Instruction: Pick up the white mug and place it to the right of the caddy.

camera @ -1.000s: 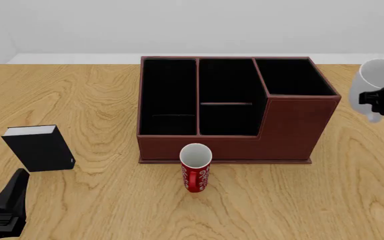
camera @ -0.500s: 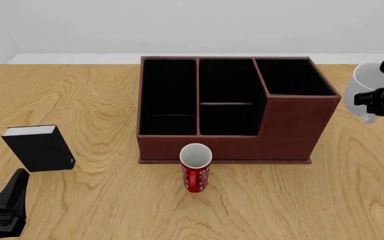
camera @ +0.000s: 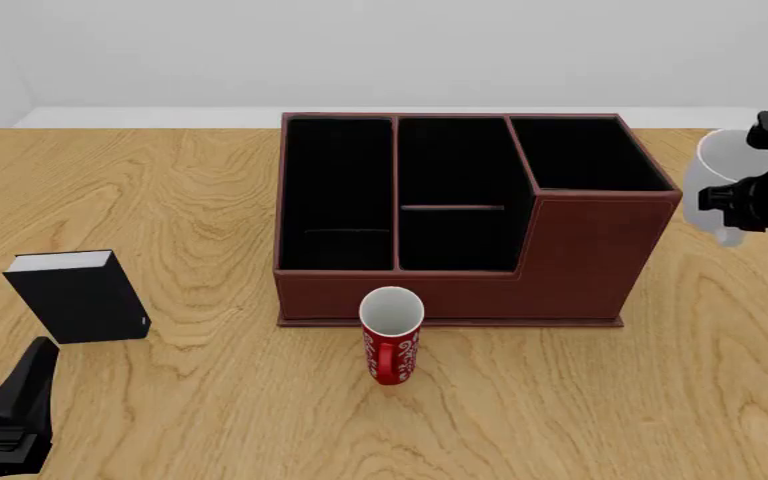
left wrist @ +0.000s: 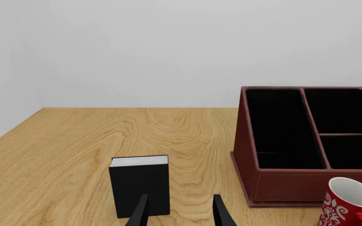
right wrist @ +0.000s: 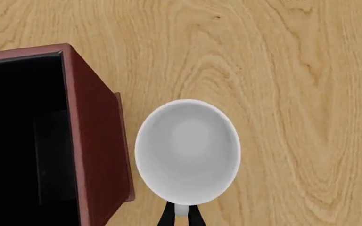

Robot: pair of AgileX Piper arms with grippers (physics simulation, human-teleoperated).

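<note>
The white mug (camera: 719, 158) hangs just right of the caddy (camera: 584, 250), level with its taller end, with my right gripper (camera: 736, 202) shut on it. In the right wrist view the white mug (right wrist: 187, 150) is seen from above, its mouth open and empty, beside the caddy's red-brown wall (right wrist: 99, 141); the thin fingers (right wrist: 166, 217) pinch its near edge. I cannot tell whether it touches the table. My left gripper (camera: 17, 400) rests open at the near left corner, and in its own view the left gripper (left wrist: 179, 213) holds nothing.
A narrow red-patterned cup (camera: 391, 340) stands in front of the caddy's middle. A small black book-like box (camera: 77, 295) stands upright at the left, just ahead of my left gripper. Bare wood (right wrist: 307, 94) lies on the mug's far side from the caddy.
My right gripper has carried the white mug leftward, closer to the caddy's right side, and slightly lower. The left arm has not moved.
</note>
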